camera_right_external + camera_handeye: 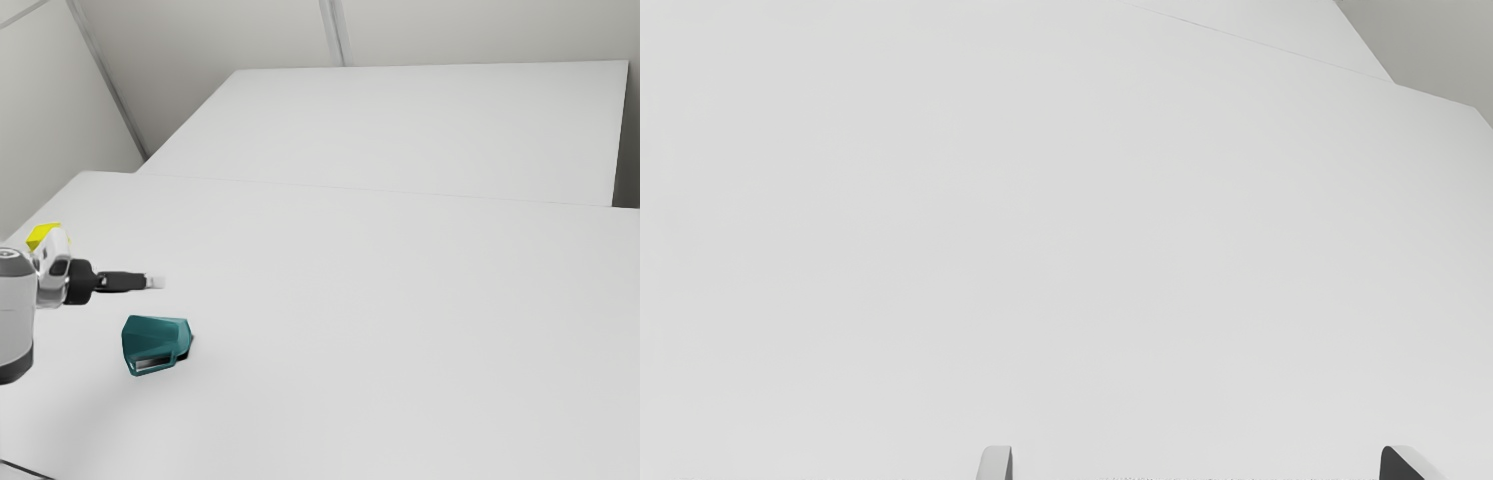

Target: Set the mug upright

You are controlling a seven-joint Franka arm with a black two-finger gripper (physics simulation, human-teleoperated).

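Near the exterior view's left edge, the teal mug [157,342] lies on its side on the pale worktop [400,320], its handle towards the near side. Farther back in that view, the jaws [158,282] point towards the exterior view's right, apart from the mug, spread wide with nothing between them. The step in hand looks like reaching for the mug; next, the jaws need to come to it, grasp it and turn it base-down.
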